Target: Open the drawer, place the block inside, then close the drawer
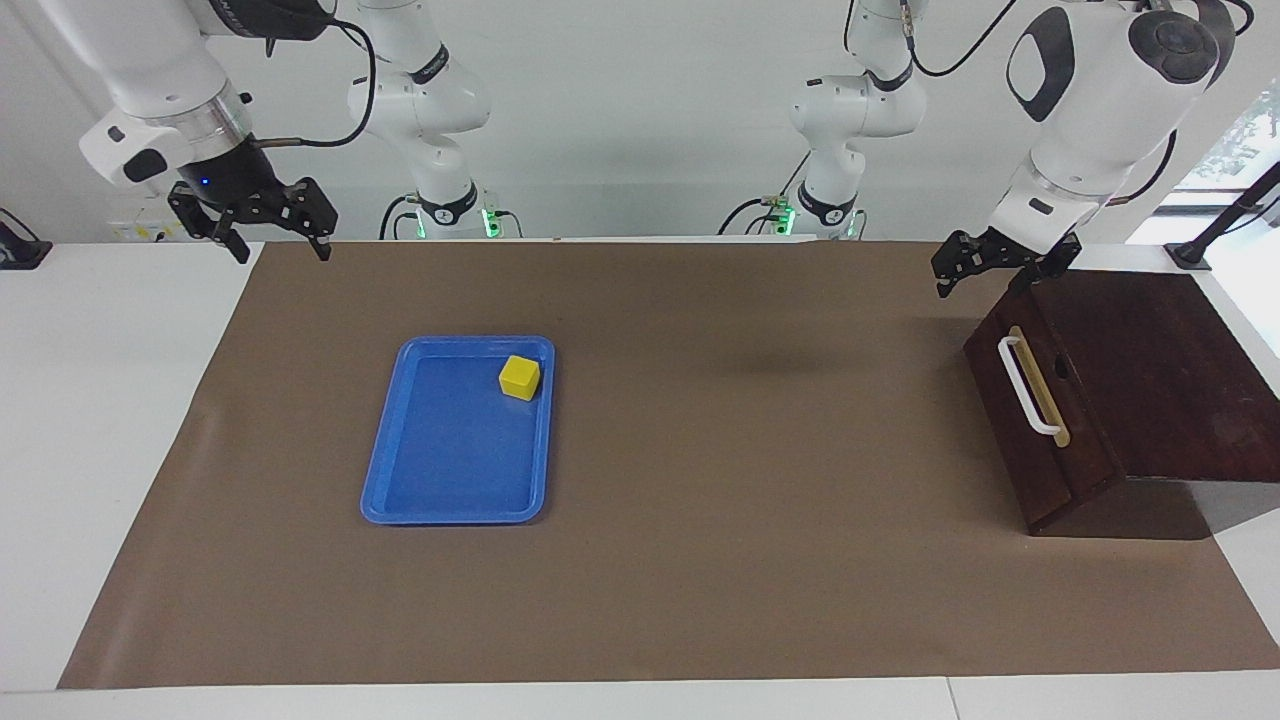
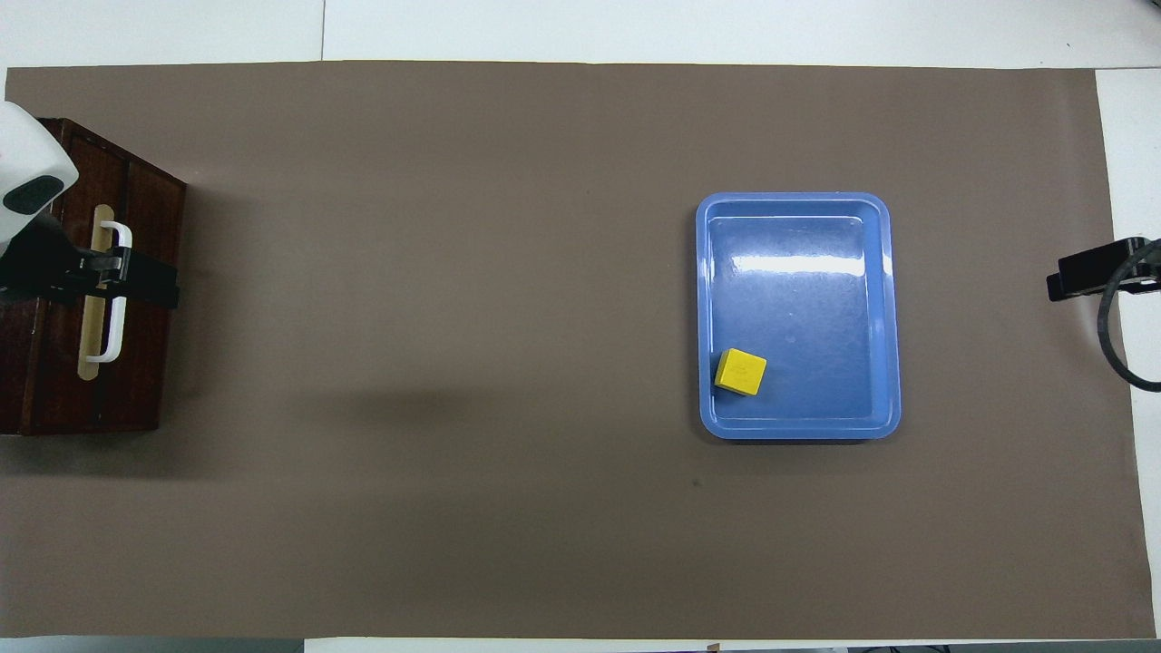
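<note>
Grippers, left gripper (image 1: 975,262) and right gripper (image 1: 272,232), hang open, holding nothing.

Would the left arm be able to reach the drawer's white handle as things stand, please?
Probably yes. The left gripper hangs open in the air over the box's edge, above the closed drawer, and nothing stands between it and the white handle, which faces the open mat.

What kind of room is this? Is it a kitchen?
Probably a robot lab, not a kitchen: four white robot arms stand at a table under a brown mat, with only a blue tray, yellow block and wooden drawer.
</note>
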Tool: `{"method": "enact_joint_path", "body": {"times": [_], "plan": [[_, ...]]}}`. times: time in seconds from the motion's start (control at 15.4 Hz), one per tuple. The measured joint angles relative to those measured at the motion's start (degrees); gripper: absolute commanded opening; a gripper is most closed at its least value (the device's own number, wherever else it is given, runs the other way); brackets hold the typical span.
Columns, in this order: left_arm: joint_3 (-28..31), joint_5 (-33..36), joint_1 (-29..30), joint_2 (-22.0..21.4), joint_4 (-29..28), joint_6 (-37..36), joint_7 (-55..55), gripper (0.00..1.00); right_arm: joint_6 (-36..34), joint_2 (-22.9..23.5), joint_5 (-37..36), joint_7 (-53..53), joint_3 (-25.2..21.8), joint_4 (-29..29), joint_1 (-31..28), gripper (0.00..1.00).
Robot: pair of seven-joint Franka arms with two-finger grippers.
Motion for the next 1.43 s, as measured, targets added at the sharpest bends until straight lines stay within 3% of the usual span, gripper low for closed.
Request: {"method": "enact_joint_path", "body": {"times": [0.84,1.04,1.43], "plan": [[0.0,0.0,0.0,0.0,0.0,0.0,0.0,1.0,-0.03,0.01,0.29,2.11,0.0,-0.41,0.0,1.0],[0.0,0.0,0.0,0.0,0.0,0.0,0.0,1.0,0.4,0.08,4.53,13.88,0.02,-2.89,0.03,1.0],[0.0,0.0,0.0,0.0,0.0,0.0,0.0,1.0,10.82,-0.44,14.01,39.62,0.06,-14.27,2.12,1.0]]}}
